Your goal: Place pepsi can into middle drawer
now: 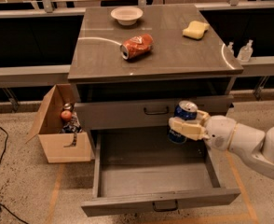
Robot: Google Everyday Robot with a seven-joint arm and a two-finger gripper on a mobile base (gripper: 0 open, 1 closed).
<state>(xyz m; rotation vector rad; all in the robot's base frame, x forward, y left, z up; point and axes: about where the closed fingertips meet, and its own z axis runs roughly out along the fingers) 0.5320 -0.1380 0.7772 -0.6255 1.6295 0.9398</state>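
My gripper (186, 124) is shut on the pepsi can (183, 117), a dark blue can with a silver top. It holds the can upright in the air, in front of the closed upper drawer (127, 112) and above the right rear part of the open middle drawer (151, 171). That drawer is pulled far out, with a bare grey floor and a dark curved handle (166, 205) on its front. My white arm (249, 143) comes in from the right.
On the cabinet top (104, 55) lie a dented orange-red can (137, 46), a white bowl (126, 15) and a yellow sponge (195, 30). An open cardboard box (62, 129) with items stands on the floor left of the cabinet. Two small bottles (245, 50) stand at the right.
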